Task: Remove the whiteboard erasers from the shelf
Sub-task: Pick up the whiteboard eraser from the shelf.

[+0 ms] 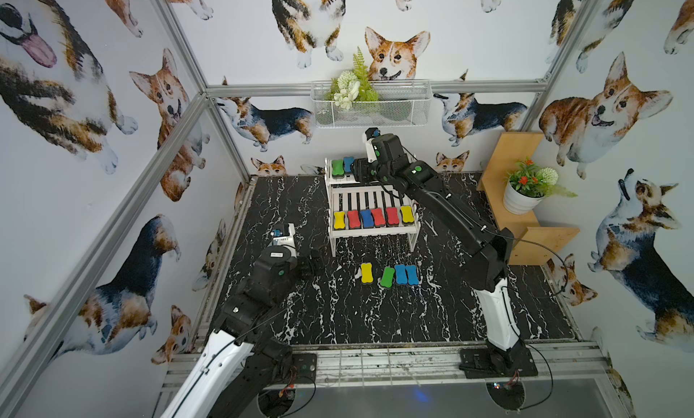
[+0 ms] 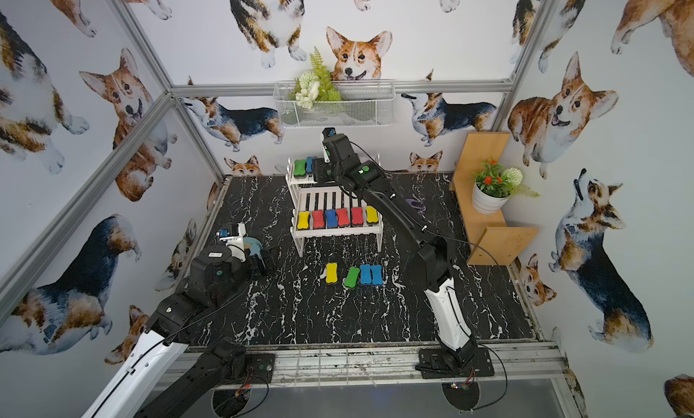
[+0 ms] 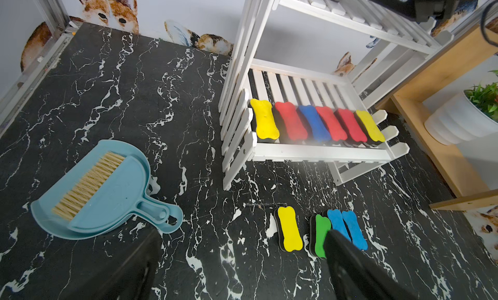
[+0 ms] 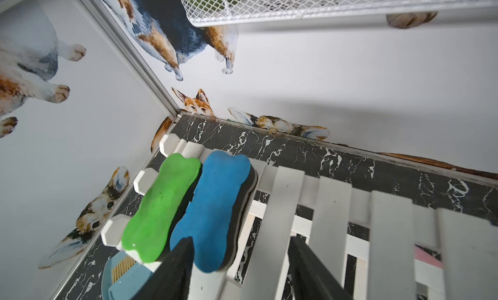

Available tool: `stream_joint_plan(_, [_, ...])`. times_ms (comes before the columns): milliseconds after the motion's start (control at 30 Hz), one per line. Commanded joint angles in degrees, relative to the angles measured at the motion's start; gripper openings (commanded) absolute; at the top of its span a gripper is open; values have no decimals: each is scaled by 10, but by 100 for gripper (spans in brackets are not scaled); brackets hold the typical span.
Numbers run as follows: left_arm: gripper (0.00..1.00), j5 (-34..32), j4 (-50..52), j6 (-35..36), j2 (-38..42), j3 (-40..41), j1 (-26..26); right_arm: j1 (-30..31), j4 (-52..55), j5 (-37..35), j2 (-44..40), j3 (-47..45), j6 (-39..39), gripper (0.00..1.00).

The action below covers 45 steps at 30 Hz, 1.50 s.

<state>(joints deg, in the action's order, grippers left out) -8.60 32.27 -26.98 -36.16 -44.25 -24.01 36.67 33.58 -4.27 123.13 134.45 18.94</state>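
We read no text, number or brand in any view. In both top views we see one small white sticker (image 1: 278,254) (image 2: 214,254) on the left arm (image 1: 263,284) wrist housing, its print too small to read.

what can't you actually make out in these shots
- Right gripper: tips hidden by its own wrist in both top views; in the right wrist view one finger covers the blue eraser's near end, so contact is unclear.
- Purple toy: mostly behind the right arm in a top view.
- Wire basket: dark contents blurred by mesh in both top views.
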Motion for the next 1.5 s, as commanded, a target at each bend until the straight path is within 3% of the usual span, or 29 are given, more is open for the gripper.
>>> stream_joint_plan(0, [99, -2, 0, 2, 0, -3, 1, -1, -41, 14, -9, -6, -11, 62])
stream_joint_plan(367, [99, 1, -1, -1, 1, 0, 1, 0, -41, -9, 20, 6, 11, 62])
stream_joint_plan(567, [99, -3, 4, 2, 4, -2, 1, 1, 16, -34, 33, 29, 9, 59])
stream_joint_plan(833, [99, -1, 0, 2, 5, 2, 0, 1, -8, -58, -43, -81, -2, 57])
stream_joint_plan(1033, [99, 1, 0, 1, 5, 2, 1, 1, 7, -50, -45, -58, -9, 58])
stream_joint_plan(1267, [99, 1, -1, -1, 4, -1, 1, 13, -4, -45, -47, -9, -23, 70])
stream_joint_plan(1467, [99, 2, -3, -3, 0, 0, 0, 30, -4, -62, -9, 21, -21, 72])
